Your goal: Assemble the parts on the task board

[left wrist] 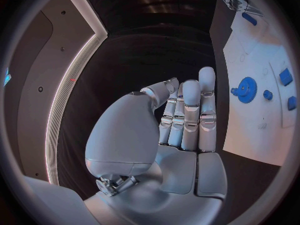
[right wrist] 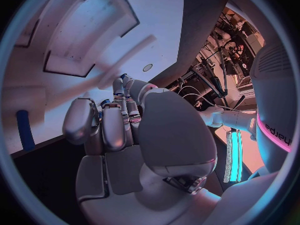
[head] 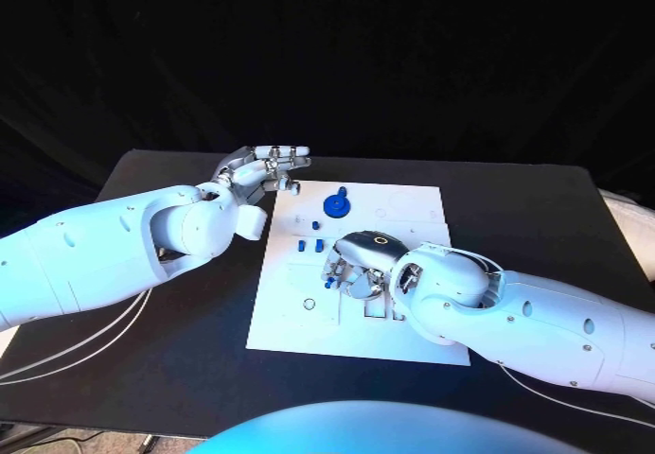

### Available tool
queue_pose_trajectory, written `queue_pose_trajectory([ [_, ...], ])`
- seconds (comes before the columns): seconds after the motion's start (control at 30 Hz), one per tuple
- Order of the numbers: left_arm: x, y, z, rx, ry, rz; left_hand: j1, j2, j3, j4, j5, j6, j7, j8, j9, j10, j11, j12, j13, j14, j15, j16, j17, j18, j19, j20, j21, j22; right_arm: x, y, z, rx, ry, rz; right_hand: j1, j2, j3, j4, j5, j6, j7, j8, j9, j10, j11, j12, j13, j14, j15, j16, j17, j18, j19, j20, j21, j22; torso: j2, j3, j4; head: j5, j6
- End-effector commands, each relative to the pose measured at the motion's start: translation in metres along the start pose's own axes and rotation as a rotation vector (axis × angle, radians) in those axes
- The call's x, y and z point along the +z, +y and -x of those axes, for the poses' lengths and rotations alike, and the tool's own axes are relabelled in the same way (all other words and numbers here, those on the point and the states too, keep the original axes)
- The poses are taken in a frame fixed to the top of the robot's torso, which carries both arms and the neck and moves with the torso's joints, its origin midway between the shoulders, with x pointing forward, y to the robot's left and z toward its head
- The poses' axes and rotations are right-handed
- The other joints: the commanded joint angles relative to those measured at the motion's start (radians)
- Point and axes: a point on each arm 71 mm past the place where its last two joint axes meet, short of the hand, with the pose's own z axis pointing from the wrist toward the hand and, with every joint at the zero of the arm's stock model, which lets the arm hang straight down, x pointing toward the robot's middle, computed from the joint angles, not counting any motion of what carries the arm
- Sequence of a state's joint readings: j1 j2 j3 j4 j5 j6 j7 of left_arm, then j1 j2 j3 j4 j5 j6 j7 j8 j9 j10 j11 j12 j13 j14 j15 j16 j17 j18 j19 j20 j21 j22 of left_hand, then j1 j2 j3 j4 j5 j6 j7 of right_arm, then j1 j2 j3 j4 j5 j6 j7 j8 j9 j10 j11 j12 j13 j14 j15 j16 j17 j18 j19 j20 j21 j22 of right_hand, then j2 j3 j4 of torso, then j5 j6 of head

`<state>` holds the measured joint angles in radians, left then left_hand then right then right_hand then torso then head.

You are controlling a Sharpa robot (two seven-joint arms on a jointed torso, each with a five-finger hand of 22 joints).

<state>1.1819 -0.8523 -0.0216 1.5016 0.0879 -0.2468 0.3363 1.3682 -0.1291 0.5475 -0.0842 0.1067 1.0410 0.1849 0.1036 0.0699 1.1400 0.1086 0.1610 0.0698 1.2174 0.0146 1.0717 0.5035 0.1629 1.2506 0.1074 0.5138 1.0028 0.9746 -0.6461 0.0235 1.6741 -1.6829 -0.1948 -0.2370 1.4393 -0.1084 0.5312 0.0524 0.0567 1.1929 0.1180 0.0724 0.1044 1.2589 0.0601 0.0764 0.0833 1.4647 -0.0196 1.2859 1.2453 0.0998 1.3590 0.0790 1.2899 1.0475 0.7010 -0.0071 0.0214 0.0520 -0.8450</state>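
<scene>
The white task board [head: 410, 213] lies in the middle of the black table. A blue gear [head: 336, 203] stands near its far edge, with small blue parts [head: 309, 244] closer in. My left hand [head: 266, 168] hovers off the board's far left corner with straight fingers and holds nothing. From the left wrist view the gear [left wrist: 247, 90] and the blue parts [left wrist: 285, 76] lie beyond the fingers [left wrist: 190, 117]. My right hand [head: 362, 260] is raised over the board's middle, fingers curled around a small blue part [head: 332, 276]. A glimpse of that blue part [right wrist: 102, 104] shows between the curled fingers [right wrist: 115, 122].
The board has rectangular recesses [right wrist: 69, 65] and a small ring-shaped hole [head: 309, 305] near its left edge. A blue peg [right wrist: 25, 130] lies on the board beside my right hand. Bare black table [head: 164, 340] surrounds the board.
</scene>
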Motion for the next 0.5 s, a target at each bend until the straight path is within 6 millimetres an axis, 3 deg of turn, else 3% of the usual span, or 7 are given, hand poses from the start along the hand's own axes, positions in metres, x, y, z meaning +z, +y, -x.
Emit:
queue_pose_trajectory([
  [0.03, 0.0003, -0.0005, -0.0033, -0.007, 0.024, -0.005, 0.002, 0.002, -0.004, 0.000, 0.007, 0.005, -0.002, 0.006, -0.001, -0.002, -0.002, 0.006, 0.002, -0.008, 0.000, -0.006, -0.001, 0.019, -0.007, 0.002, -0.005, -0.001, 0.0010, 0.0018, -0.0034, -0.011, 0.018, 0.008, -0.004, 0.006, 0.002, -0.006, 0.004, 0.003, 0.005, 0.002, 0.001, -0.005, -0.001, -0.004, 0.001, 0.048, -0.004, 0.002, 0.002, 0.002, 0.004, 0.000, 0.002, -0.001, 0.000, -0.0003, -0.0007, 0.003, -0.003],
  [0.5, -0.0002, -0.0002, -0.0034, -0.006, 0.030, 0.002, 0.002, 0.002, -0.005, -0.001, 0.007, 0.005, -0.001, 0.006, -0.001, -0.003, -0.002, 0.007, 0.001, -0.009, 0.000, -0.008, -0.005, 0.019, -0.007, 0.002, -0.005, -0.002, 0.0029, 0.0031, -0.0069, -0.065, 0.053, -0.003, -0.010, 0.005, -0.002, -0.008, 0.004, 0.001, 0.006, 0.001, 0.002, -0.007, -0.001, -0.005, 0.001, 0.048, -0.004, 0.004, 0.003, 0.002, 0.004, -0.001, 0.002, -0.001, 0.000, -0.0009, -0.0008, 0.001, -0.007],
])
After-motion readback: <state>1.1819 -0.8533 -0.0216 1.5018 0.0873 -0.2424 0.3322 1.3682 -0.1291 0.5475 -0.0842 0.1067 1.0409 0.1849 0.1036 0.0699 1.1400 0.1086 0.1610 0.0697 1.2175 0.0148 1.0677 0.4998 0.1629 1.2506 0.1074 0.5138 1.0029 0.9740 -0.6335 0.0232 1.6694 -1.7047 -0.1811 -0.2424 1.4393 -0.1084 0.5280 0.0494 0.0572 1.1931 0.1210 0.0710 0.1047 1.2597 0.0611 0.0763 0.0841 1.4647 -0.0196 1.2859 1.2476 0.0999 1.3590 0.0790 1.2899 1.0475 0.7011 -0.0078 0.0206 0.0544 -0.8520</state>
